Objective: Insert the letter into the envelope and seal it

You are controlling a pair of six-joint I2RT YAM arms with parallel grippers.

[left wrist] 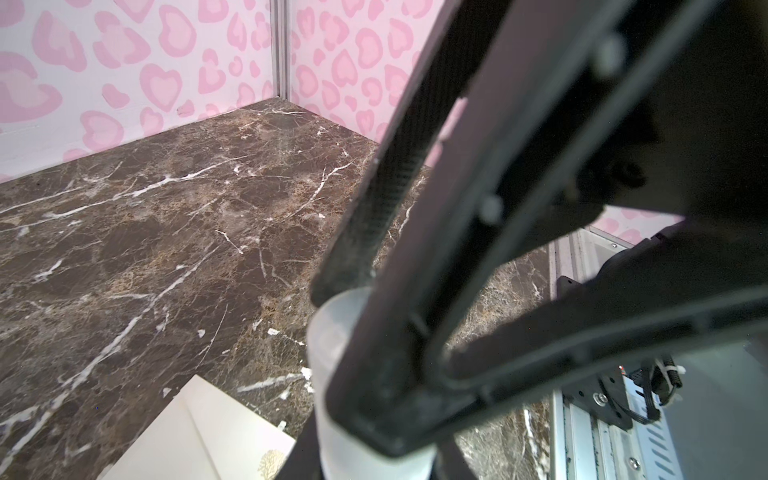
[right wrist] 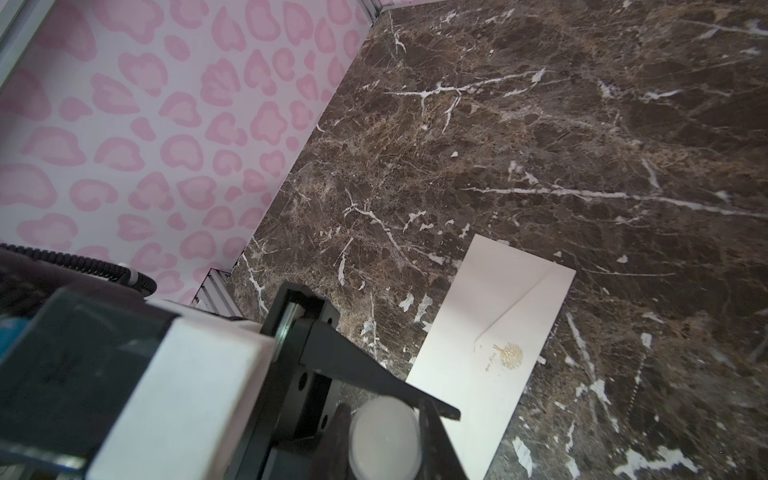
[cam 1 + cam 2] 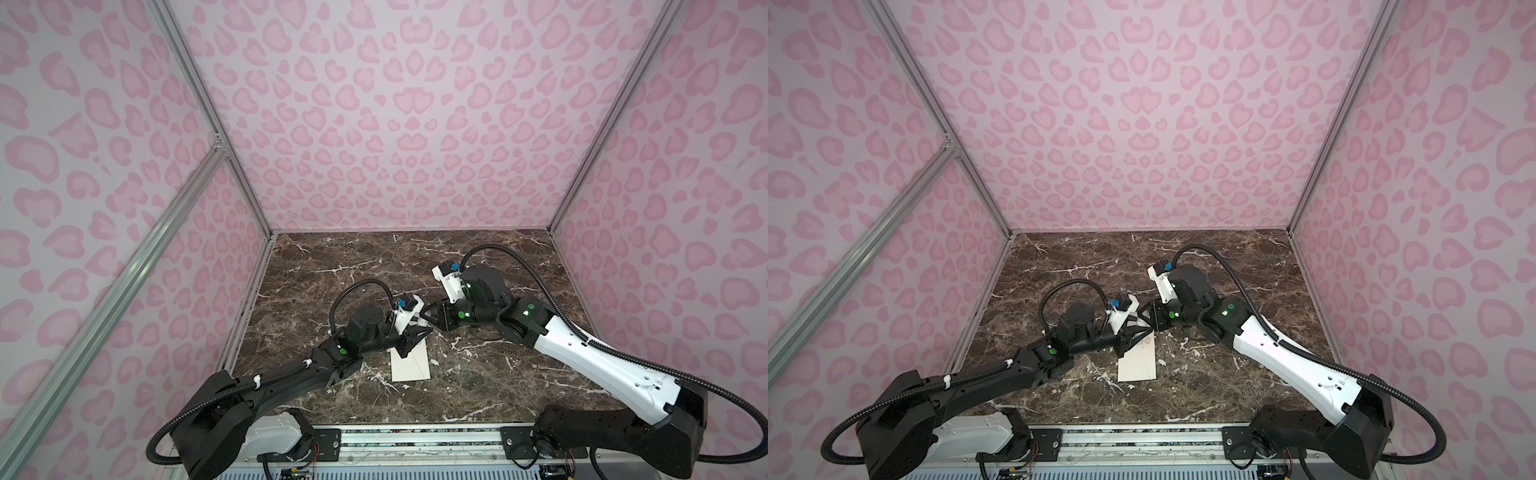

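The cream envelope [image 3: 411, 368] [image 3: 1138, 365] lies flat on the marble, its pointed flap folded down and the gold emblem [image 2: 509, 355] facing up. The letter is not in view. High above the envelope's far end both grippers meet tip to tip on a small white stick [image 1: 332, 365] [image 2: 382, 432]. My left gripper [image 3: 422, 328] [image 1: 374, 465] is shut on one end of it. My right gripper [image 3: 431, 318] [image 2: 384, 436] is shut on the other end. The right gripper's black fingers [image 1: 415, 187] fill much of the left wrist view.
The brown marble table [image 3: 478, 395] is boxed in by pink patterned walls on the left, back and right. A metal rail [image 3: 415, 440] with both arm bases runs along the front edge. The right forearm [image 3: 602, 357] slants over the right of the table.
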